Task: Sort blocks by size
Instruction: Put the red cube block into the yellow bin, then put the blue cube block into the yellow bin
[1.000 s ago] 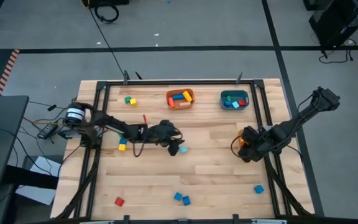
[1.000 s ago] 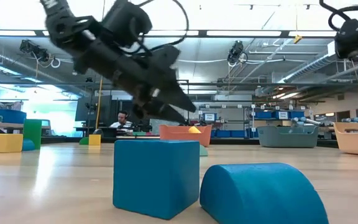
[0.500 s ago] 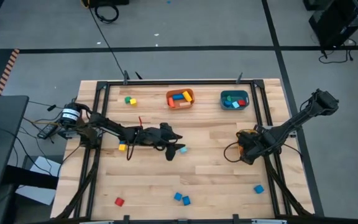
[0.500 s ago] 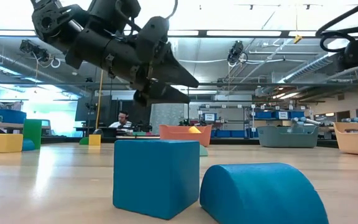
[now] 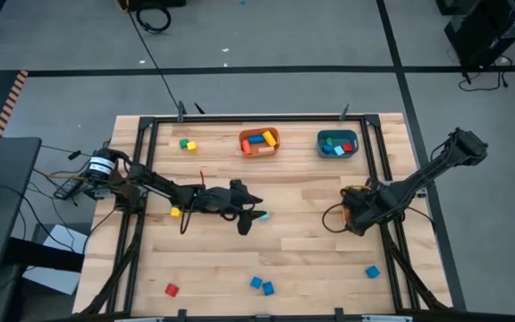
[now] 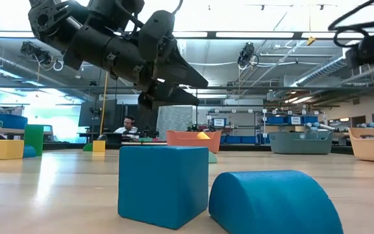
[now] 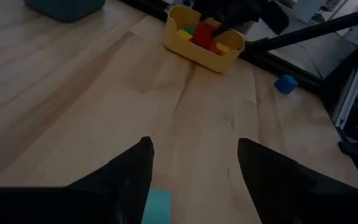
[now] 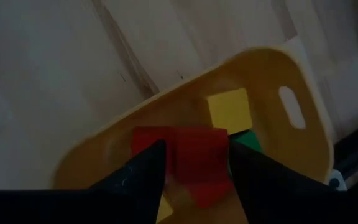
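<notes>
My left gripper point(image 5: 256, 215) point(image 7: 194, 142) is open and raised above the middle of the table point(image 6: 203, 91). A light blue block point(image 7: 159, 206) point(image 5: 263, 215) lies on the wood just below its fingers. My right gripper point(image 5: 356, 213) point(image 8: 196, 147) is open over the yellow bin point(image 8: 272, 81) point(image 7: 219, 56) at the table's right. A red block point(image 8: 194, 165) shows blurred below its fingers inside the bin, beside a yellow block point(image 8: 230, 109) and a green one. Other blocks lie scattered on the table.
An orange bin point(image 5: 258, 141) and a teal bin point(image 5: 337, 143) with blocks stand at the far edge. Loose blocks lie at the far left point(image 5: 186, 143), left of the left gripper point(image 5: 176, 212) and near the front edge point(image 5: 171, 290) point(image 5: 261, 285) point(image 5: 372, 271).
My left gripper has risen from the table and tipped from pointing down toward level; the light blue block stays on the wood. At my right gripper the red block has gone down to the yellow bin's rim.
</notes>
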